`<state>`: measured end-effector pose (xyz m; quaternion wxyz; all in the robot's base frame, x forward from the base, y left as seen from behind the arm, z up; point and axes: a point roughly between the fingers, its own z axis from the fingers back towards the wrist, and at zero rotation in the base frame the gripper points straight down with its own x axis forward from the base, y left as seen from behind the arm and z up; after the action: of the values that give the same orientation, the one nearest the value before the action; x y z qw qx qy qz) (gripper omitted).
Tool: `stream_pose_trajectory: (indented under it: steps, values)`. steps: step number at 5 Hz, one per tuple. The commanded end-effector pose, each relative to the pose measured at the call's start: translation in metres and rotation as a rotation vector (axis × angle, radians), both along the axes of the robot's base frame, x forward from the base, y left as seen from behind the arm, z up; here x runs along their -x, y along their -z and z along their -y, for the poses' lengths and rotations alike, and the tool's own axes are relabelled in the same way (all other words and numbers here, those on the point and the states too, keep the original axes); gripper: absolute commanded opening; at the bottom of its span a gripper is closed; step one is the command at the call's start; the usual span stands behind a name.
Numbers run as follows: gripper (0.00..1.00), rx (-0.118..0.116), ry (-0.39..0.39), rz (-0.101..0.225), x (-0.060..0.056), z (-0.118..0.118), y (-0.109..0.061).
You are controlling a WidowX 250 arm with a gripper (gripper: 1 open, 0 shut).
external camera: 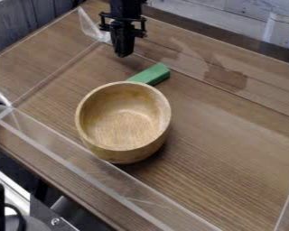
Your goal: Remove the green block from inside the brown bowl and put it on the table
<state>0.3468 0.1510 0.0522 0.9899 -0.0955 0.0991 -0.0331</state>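
Green block (151,74) lies flat on the table (231,126), touching the far rim of the brown bowl (123,120), which looks empty, so the removal seems done. It looks light, stiff and smooth, probably best pinched across its narrow width. Beyond it, on the far side, the gripper (124,52) points down, jaws shut and empty.

The table (231,135) has lots of bare wood on the right side and at the back. Low clear walls (62,144) fence the edges in. The big brown bowl (123,120) sits in the middle, with the green block (151,75) touching its far rim. The pincer (124,50), closed, hangs just behind the block.
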Motion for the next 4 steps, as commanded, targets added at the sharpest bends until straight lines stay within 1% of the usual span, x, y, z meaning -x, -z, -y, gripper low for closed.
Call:
stream_pose_trajectory:
  steps: [1, 2, 3, 4]
  values:
    - [0.0, -0.015, 0.001, 0.057, -0.003, -0.003, -0.009]
    - [1.0, -0.008, 0.0, 0.064, -0.001, -0.002, -0.003]
    - [1.0, -0.016, 0.016, 0.073, 0.001, 0.001, -0.012]
    - [1.0, -0.027, 0.025, 0.101, 0.003, 0.005, -0.03]
